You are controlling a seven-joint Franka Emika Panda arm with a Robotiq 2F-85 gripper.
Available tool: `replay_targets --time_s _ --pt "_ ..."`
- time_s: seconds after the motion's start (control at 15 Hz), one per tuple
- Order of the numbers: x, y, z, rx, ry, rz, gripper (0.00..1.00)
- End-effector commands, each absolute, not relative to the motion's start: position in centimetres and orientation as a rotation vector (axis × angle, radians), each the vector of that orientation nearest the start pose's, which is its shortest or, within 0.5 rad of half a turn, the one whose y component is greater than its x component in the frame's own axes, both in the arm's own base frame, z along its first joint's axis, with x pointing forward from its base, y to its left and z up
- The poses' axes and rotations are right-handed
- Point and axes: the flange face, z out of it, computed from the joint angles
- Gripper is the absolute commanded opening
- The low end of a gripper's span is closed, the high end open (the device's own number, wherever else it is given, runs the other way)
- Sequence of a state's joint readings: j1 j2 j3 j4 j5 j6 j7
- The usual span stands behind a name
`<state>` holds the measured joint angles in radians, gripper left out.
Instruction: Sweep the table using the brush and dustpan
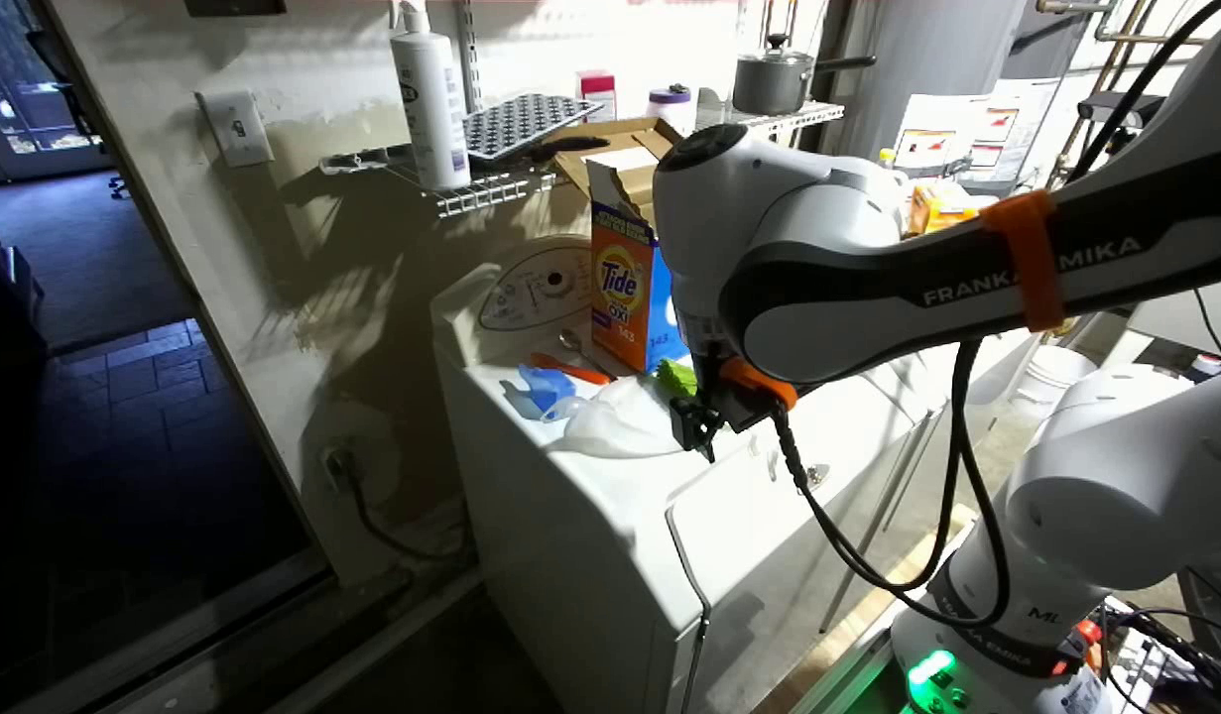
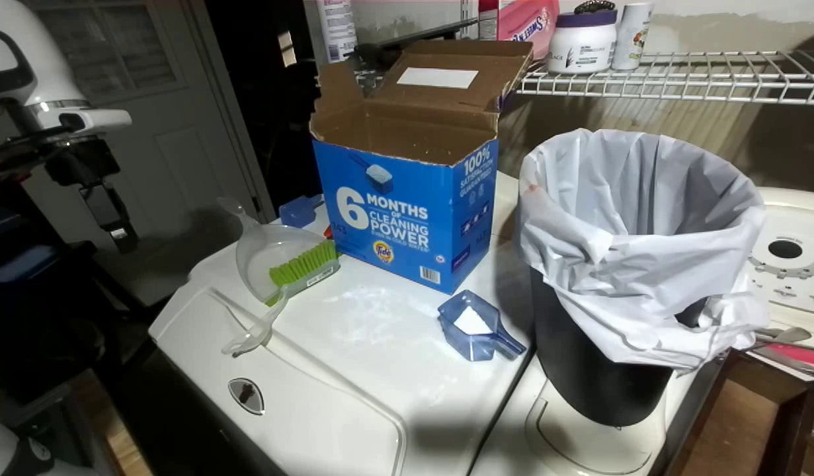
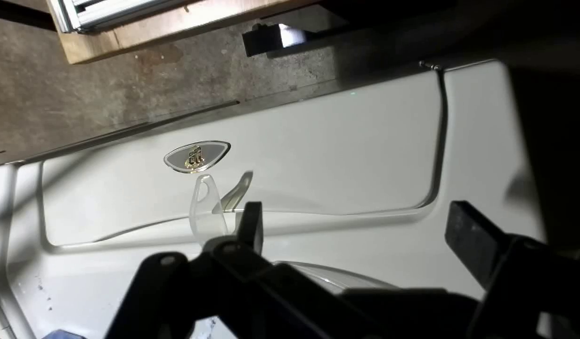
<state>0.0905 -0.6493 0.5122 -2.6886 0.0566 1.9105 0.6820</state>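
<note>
Hovering with pincer [image 3: 358, 233] spread wide in wrist view. Lower than pincer, apart from it: white table [image 2: 354, 330]; on it, translucent dustpan [image 2: 258, 248] overlapped by green-bristled brush [image 2: 303, 264], also below pincer.
</note>
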Motion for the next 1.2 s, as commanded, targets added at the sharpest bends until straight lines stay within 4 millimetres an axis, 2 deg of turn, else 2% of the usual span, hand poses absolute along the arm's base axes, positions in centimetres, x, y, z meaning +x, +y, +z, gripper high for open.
replay_targets --time_s 0.0,0.2,0.4,0.47,0.87,1.13 --pt "28.4 17.6 39.1 -3.436 0.355 0.026 1.00" --pt "29.4 15.4 39.0 -3.437 0.313 -0.056 1.00" --pt "30.6 13.0 37.5 -3.452 0.295 -0.138 1.00" --pt "32.1 12.8 37.8 -3.439 0.286 -0.141 1.00" --pt "35.8 7.1 35.2 -3.307 0.284 -0.126 1.00" --pt "36.9 2.8 33.2 -3.272 0.270 -0.046 1.00"
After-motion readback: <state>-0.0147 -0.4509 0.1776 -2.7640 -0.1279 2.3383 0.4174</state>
